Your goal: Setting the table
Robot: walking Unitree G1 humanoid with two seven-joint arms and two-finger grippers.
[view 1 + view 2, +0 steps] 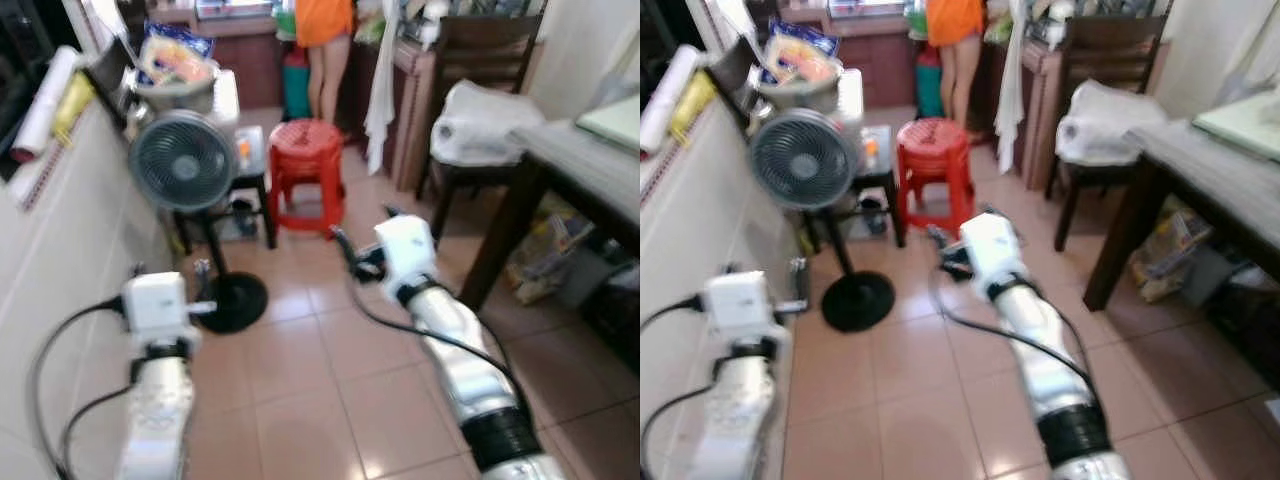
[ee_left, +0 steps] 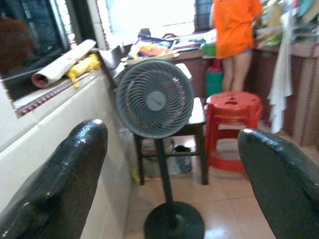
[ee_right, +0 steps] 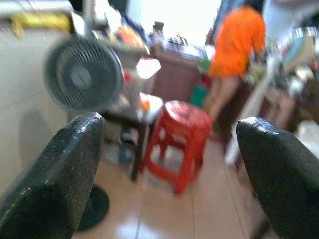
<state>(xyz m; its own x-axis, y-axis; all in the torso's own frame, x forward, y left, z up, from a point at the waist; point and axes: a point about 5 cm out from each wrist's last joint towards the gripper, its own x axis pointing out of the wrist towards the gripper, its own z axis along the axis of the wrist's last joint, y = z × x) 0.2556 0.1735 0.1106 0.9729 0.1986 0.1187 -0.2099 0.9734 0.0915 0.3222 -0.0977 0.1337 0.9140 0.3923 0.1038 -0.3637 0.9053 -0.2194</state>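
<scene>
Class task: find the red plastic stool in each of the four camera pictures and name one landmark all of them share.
Left eye: red plastic stool, upper centre.
Right eye: upper centre.
Left wrist: right of middle.
Right wrist: centre.
Shared landmark: grey standing fan beside it.

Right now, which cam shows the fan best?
Left wrist view: the fan is central, close and fairly sharp, from head to base. Both eye views show it smaller, by the wall on the robot's left. The right wrist view shows it blurred.
</scene>
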